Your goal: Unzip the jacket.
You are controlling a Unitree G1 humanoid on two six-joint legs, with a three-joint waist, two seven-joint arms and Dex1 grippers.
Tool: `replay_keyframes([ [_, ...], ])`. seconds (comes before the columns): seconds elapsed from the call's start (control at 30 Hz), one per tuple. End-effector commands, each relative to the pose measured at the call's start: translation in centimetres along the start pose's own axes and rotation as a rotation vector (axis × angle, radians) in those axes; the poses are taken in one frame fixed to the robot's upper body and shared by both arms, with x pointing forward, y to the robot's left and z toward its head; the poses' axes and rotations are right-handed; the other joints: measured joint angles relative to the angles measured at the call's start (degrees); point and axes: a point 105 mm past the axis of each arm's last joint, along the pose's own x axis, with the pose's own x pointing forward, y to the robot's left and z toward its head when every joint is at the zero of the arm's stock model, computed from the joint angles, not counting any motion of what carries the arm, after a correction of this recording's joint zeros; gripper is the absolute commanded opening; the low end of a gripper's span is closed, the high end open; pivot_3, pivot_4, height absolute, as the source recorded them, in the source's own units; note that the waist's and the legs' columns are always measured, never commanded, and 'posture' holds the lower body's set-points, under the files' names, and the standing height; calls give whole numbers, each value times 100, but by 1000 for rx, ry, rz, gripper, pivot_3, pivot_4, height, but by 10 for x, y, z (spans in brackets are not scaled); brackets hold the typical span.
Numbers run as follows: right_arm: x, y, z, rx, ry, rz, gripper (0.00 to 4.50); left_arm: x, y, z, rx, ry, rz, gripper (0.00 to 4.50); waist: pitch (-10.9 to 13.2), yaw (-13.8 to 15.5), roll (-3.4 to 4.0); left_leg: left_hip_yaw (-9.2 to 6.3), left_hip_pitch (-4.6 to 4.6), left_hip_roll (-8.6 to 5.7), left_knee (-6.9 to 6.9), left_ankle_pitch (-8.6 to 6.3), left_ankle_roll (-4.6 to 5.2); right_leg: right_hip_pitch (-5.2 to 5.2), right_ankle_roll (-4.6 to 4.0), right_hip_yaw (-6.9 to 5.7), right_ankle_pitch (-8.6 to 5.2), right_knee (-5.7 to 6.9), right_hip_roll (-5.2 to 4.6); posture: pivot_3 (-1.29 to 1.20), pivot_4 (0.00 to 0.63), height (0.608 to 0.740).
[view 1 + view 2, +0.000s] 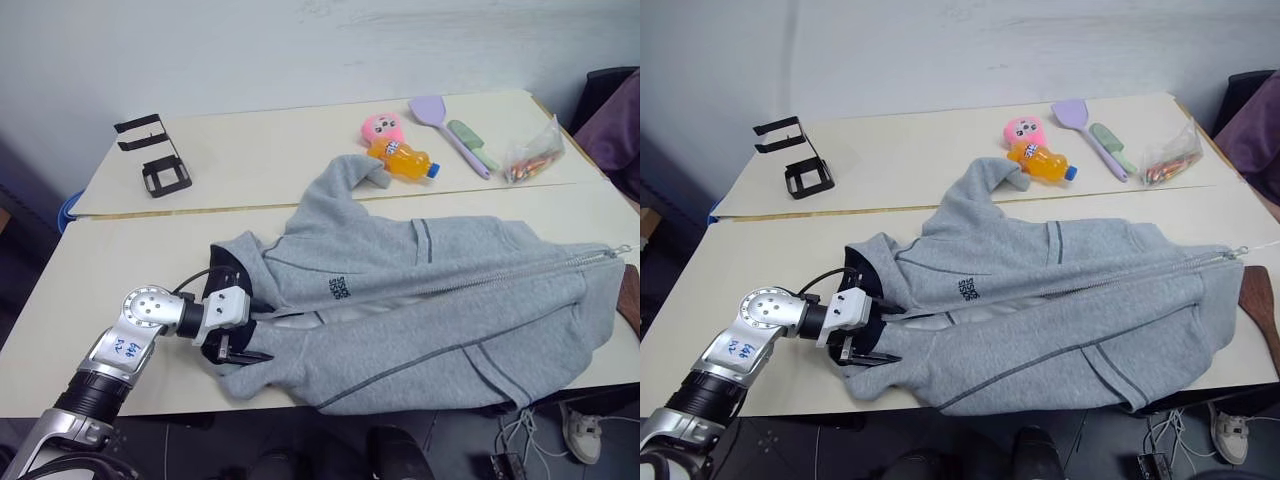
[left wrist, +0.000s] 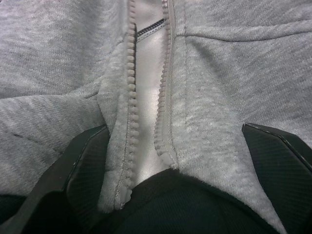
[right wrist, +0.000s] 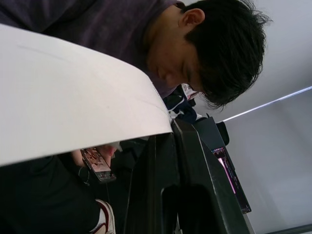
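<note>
Left gripper spread wide, straddling jacket collar. Zipper running rightward, away from it. Right gripper clenched on the zipper pull's thin cord, farther off.

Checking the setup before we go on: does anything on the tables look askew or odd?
Mostly the jacket: it lies crumpled, hem over the table's near edge, one sleeve flung up against the orange bottle. Its zipper is already parted at the collar, where the open left hand sits.

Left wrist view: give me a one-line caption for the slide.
Open left gripper straddling the collar end of the grey jacket, its zipper already parted here.
</note>
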Motion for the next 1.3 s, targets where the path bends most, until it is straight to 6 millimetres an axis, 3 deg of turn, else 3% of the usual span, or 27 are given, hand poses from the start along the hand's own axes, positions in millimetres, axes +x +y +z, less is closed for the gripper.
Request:
replay_keyframes([
  [0.03, -1, -23, 13, 111, -81, -69, 22, 5, -38, -66, -239, 221, -108, 4500, 0, -2, 0, 0, 0, 0, 0, 0, 0, 0, 0, 0, 0, 0, 0, 0, 150, 740],
  [0.2, -9, 38, 52, 196, -316, 295, 22, 7, -31, -59, -245, 153, -46, 4500, 2, -32, -5, 1, 4, 3, -7, 0, -1, 30, 0, 0, 0, -8, 7, 0, 150, 740],
  [0.27, -18, 61, 54, 300, -348, 439, 22, 11, -29, -50, -241, 91, -30, 4500, 2, -18, -6, -4, 22, 7, -9, -2, -3, 52, 1, -4, 0, -14, 9, 0, 150, 740],
  [0.33, -26, 70, 47, 291, -342, 491, 401, 11, -28, -45, -225, 63, -22, 4500, 5, 11, -10, -8, 23, 8, -9, -1, -3, 57, 1, -5, 0, -14, 8, 0, 150, 740],
  [0.43, -36, 72, 30, 314, -296, 533, 1216, 10, -30, -40, -210, 32, -20, 4500, 4, 77, -9, -13, 17, 4, -6, -1, 0, 24, 2, -9, 1, -12, 3, 0, 150, 740],
  [0.67, -71, 37, 2, 281, -234, 546, 3549, -3, -28, -34, -184, -10, 33, 4500, 13, 72, -23, 4, -6, 12, -10, -4, -5, -9, -1, 1, -1, -7, 15, 0, 150, 740],
  [0.77, -100, 39, 45, 438, -405, 696, 4484, -5, -26, -26, -159, -68, 50, 4500, 17, -10, -34, 11, -8, 13, -14, -9, -8, -7, -1, 13, -1, 0, 13, 0, 150, 740],
  [0.8, -110, 44, 58, 502, -432, 769, 4484, -5, -26, -24, -147, -83, 52, 4500, 19, -18, -44, 12, -7, 15, -30, -10, -9, -2, -1, 18, -1, 0, 14, 0, 150, 740],
  [0.9, -142, 76, 82, 698, -278, 1062, 4484, -4, -25, -20, -129, -100, 45, 4500, 26, 30, -64, 7, -3, 21, -35, -23, -38, -8, -2, 16, -1, 3, 18, 0, 150, 740],
  [1.0, -168, 109, 106, 732, -131, 1261, 4484, -1, -26, -19, -117, -101, 32, 4500, 32, 104, -78, -4, -12, 22, -33, -10, -17, -36, -6, 9, -2, 1, 16, 0, 150, 740],
  [1.17, -169, 140, 130, 787, -33, 1295, 4484, 5, -27, -16, -105, -110, 16, 4500, 41, 181, -109, -6, -38, 19, -16, -21, -4, -51, -8, 4, -3, -17, 8, 0, 150, 740],
  [1.3, -142, 149, 118, 588, -12, 1109, 4484, 11, -25, -12, -92, -121, 14, 4500, 30, 251, -113, -14, -111, 14, 8, -24, -1, -114, -7, -9, -2, -7, 7, 0, 150, 740],
])
